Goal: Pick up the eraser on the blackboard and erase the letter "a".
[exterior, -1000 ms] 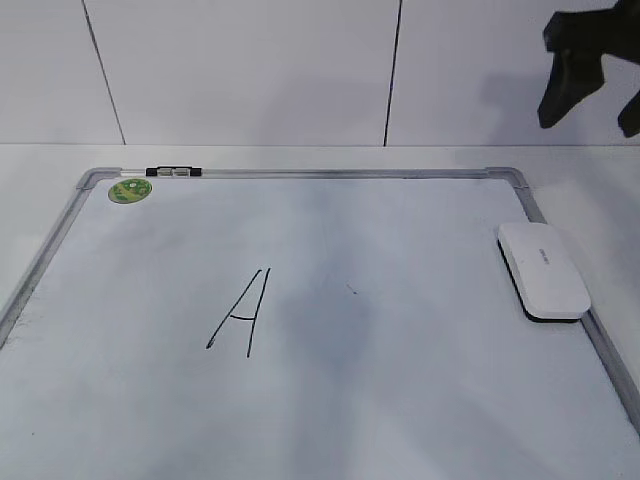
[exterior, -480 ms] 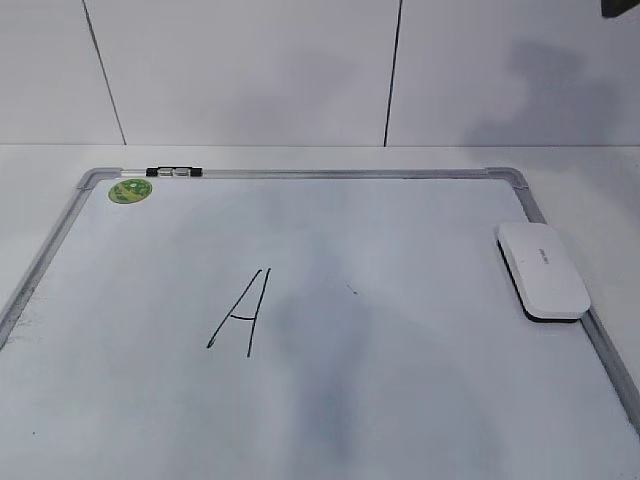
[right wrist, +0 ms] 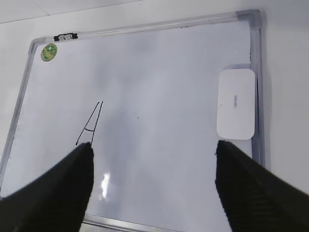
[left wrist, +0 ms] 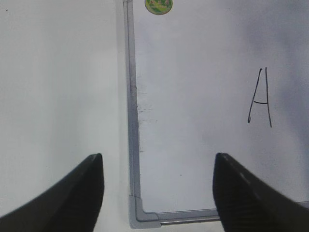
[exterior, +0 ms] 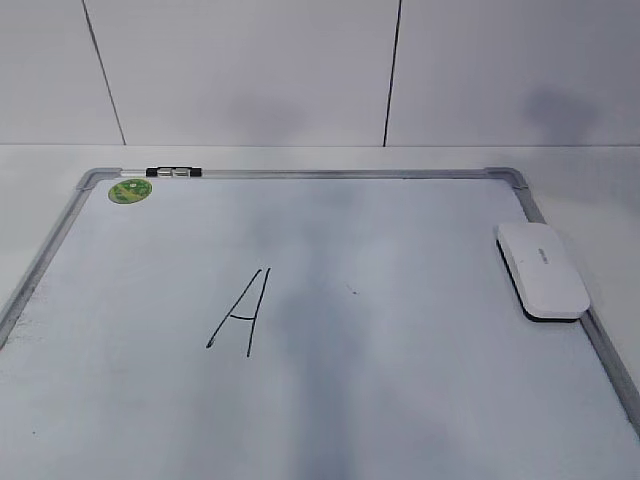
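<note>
only the wrist views show the left gripper [left wrist: 157,166] and right gripper [right wrist: 153,150], both spread, empty.

capital "A" [exterior: 240,312], black clip [exterior: 172,172]

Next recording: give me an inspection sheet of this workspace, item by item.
Surface: white tabletop, bare around the board.
Job's things: large white dry-erase board with grey aluminium frame; white glossy oblong eraser resting by its right edge; only a black capital "A" and a tiny speck show, no small "a".
Clutter: round green sticker; small black clip.
Grippers: left gripper open; right gripper open; both empty.
Cables: nothing seen.
Surroundings: white panelled wall.
</note>
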You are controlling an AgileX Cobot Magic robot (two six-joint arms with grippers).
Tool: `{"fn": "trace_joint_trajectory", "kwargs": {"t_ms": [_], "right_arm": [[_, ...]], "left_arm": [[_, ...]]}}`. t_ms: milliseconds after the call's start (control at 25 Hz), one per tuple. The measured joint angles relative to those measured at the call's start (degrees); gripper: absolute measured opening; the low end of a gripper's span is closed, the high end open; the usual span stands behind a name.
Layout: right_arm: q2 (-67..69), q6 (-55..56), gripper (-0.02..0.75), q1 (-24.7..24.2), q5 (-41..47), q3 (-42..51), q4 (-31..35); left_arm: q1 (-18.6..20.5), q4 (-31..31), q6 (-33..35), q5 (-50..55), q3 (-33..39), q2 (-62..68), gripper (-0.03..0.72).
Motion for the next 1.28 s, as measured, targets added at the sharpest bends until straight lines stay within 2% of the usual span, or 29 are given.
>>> {"fn": "trace_joint_trajectory", "kwargs": {"t_ms": [160, 520, 1000, 1280], "right_arm": [[-7.3, -0.47, 0.62, 0.0, 0.13, 5.25, 0.0], [-22.82, -1.17, 0.614, 0.0, 0.6, 13.94, -0.63], [-34.78, -4.92, 0.599, 0.0, 0.71, 26.14, -2.53], [-39.32, -6.86, 0.596, 3.22, 0.71, 35.11, -9.55]], "left_arm": [[-2.5, 0.8, -0.81, 0.51, 0.57, -5.41, 0.529], [-4.8, 1.16, -1.49, 1.07, 4.88, -17.88, 0.529], [-5.9, 0.44, -1.63, 1.49, 18.59, -32.41, 0.529], [-6.01, 0.55, -1.65, 1.53, 26.52, -36.66, 0.529]]}}
